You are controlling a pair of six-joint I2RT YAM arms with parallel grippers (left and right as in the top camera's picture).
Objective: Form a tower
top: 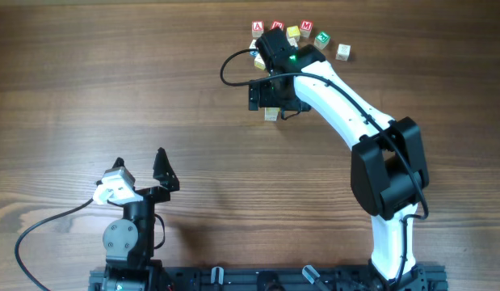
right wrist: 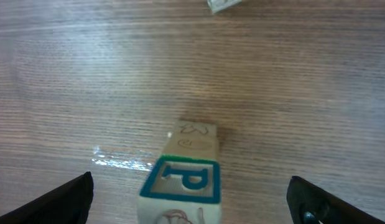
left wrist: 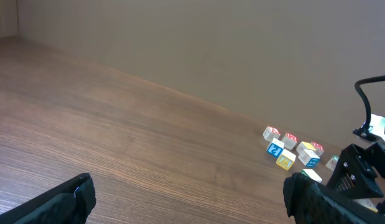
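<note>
The tower (top: 271,114) stands on the tabletop (top: 112,73), toward 1 o'clock from the middle in the overhead view. It is right under the right tool (top: 271,99). The loose cubes (top: 292,32) sit in a bent row near it, from 12 to 2 o'clock.

The right tool is wide and holds nothing. One finger is at 9 o'clock of the tower and one is at 3 o'clock, and neither touches it. The left tool (top: 143,168) is wide too and holds nothing. It is well apart, at 7 o'clock.

The tower could fall. It is thin and tall, so I think a small bump is enough. If the right tool goes sideways before it goes up, a finger may hit the top cube (right wrist: 180,180) and knock it off.

The tower looks straight, as far as I can tell. Its long side runs from the tabletop up. The top face, with a drawing, points up.
</note>
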